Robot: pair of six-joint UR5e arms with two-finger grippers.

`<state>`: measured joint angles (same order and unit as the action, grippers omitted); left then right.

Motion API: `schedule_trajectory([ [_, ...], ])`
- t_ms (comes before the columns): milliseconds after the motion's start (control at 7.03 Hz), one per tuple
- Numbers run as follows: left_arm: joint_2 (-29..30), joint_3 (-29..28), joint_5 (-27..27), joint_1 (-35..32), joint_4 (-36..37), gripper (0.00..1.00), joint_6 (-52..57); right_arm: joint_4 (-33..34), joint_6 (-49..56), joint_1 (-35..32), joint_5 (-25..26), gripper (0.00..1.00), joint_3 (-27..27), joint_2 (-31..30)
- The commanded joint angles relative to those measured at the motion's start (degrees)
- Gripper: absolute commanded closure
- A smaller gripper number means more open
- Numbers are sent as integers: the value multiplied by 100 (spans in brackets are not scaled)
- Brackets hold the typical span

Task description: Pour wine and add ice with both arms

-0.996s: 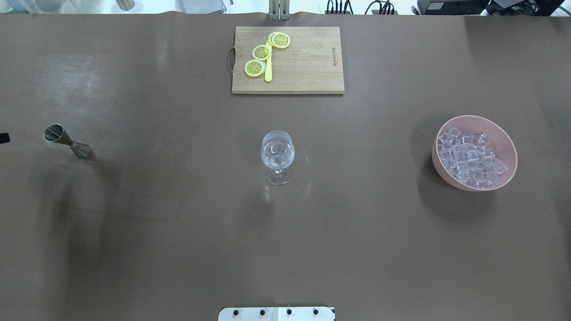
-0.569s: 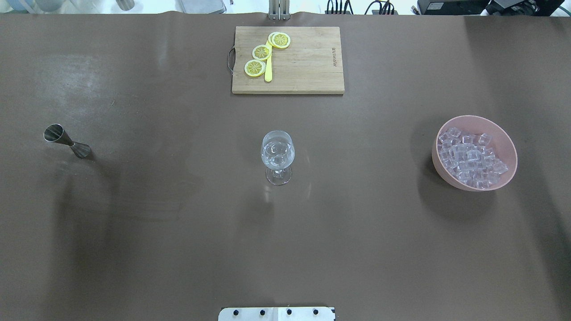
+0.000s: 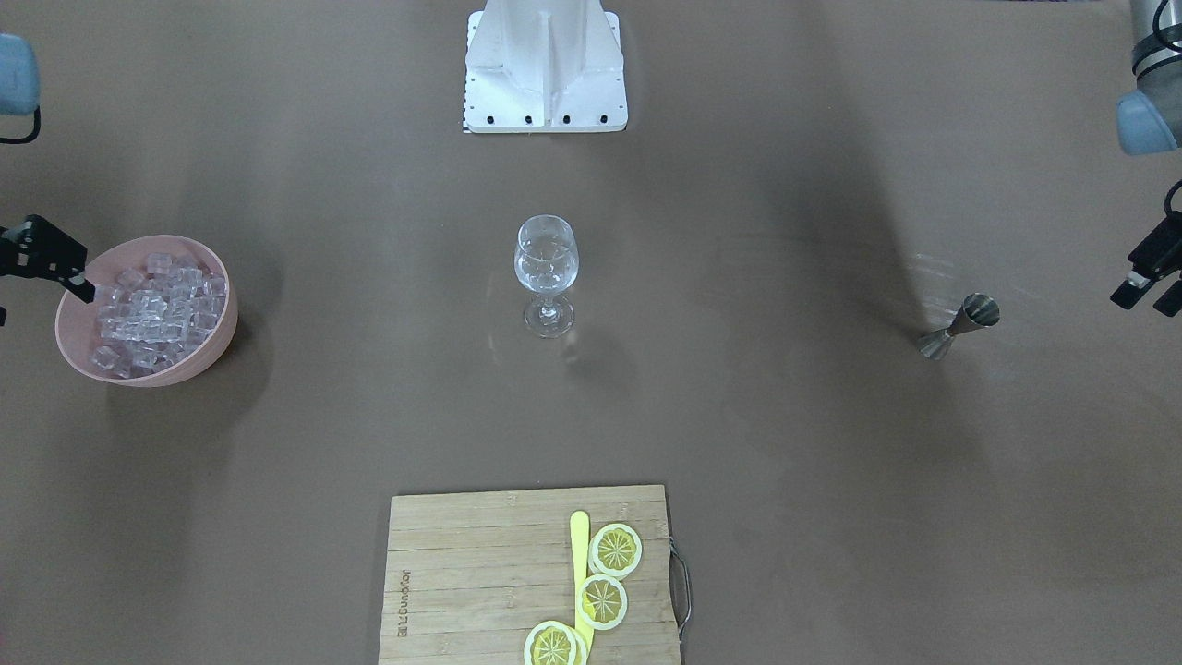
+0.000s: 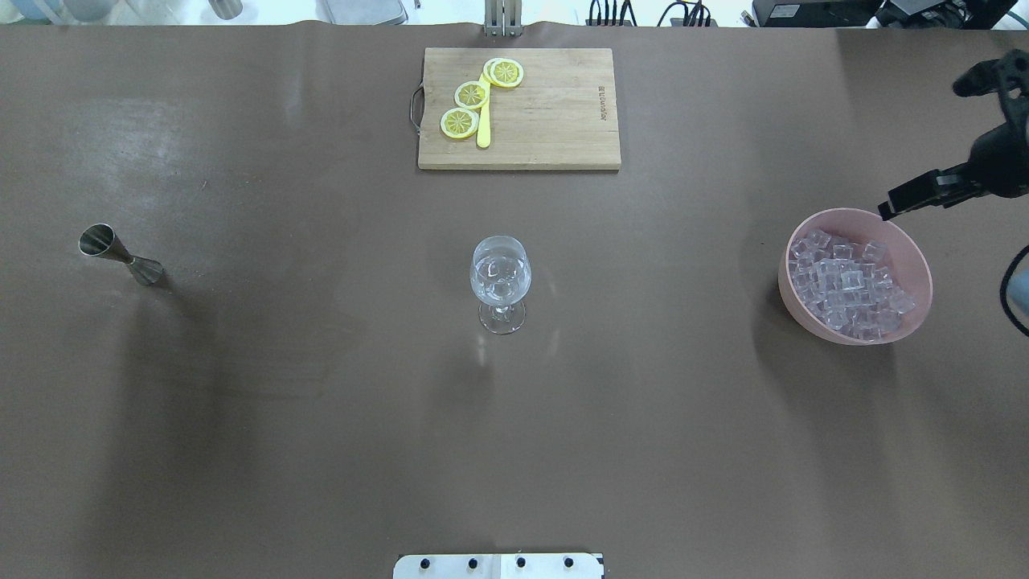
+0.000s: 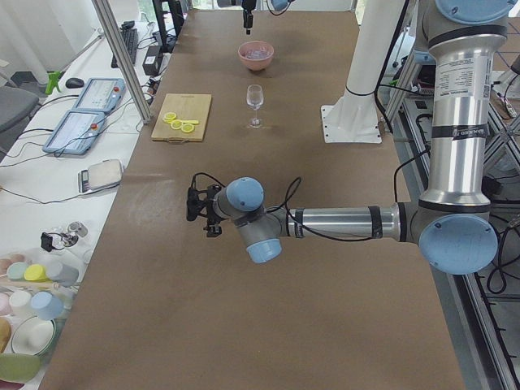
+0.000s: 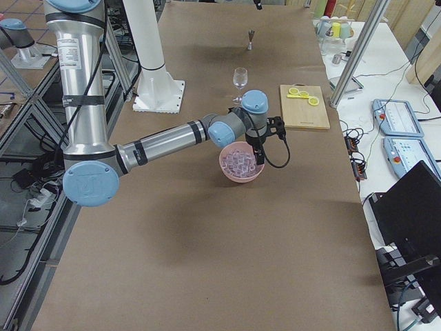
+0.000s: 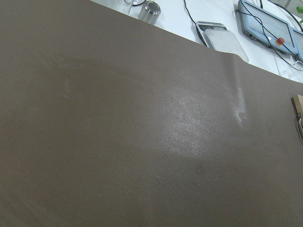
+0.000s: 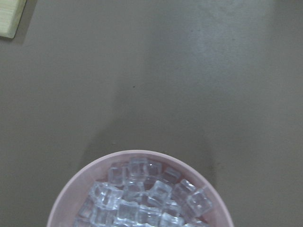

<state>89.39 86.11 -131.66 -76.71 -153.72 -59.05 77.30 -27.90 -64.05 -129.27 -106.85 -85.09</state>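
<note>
The ice (image 4: 848, 285) is heaped in a pink bowl (image 4: 784, 281) at the middle right of the overhead view. The same pile fills the lower middle of the right wrist view, cut off by the bottom edge. The right gripper (image 4: 891, 208) hangs at the bowl's upper right rim in the overhead view, its black tip just beside the pile. It also shows at the left edge of the front-facing view. Its fingers are parted. The wine glass (image 4: 500, 281) stands upright at the centre of the brown table (image 4: 321, 402), well apart from the bowl, with a few clear cube-like shapes inside it. A steel jigger (image 4: 120, 255) stands at the middle left of the overhead view, well apart from the glass. The left gripper (image 3: 1145, 303) sits at the right edge of the front-facing view, near the jigger but not touching it. Its two black fingers are spread and grasp nothing. The left wrist view takes in mostly bare table. A wooden cutting board (image 4: 555, 121) lies at the top centre of the overhead view, carrying three lemon slices (image 4: 471, 95) and a yellow stick (image 4: 483, 129).
</note>
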Motion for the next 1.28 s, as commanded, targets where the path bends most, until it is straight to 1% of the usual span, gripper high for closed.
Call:
schedule_trajectory([
  [0,498,11,-114,-273,1697,3,1574,399,-250,637,348,3,24,300],
  [142,701,11,-219,-309,2288,3,2007,408,-251,692,332,4,24,239],
  [285,755,20,-220,-379,2407,3,2020,408,-260,840,358,6,76,178],
  [569,756,29,-229,-424,2408,3,2020,399,-295,947,411,17,208,107],
  [711,747,64,-220,-424,2408,3,2012,399,-295,965,420,26,234,98],
  [854,782,55,-211,-424,2408,3,2012,399,-295,965,420,31,287,72],
  [1138,843,55,-202,-433,2417,3,2012,391,-295,973,420,36,401,54],
])
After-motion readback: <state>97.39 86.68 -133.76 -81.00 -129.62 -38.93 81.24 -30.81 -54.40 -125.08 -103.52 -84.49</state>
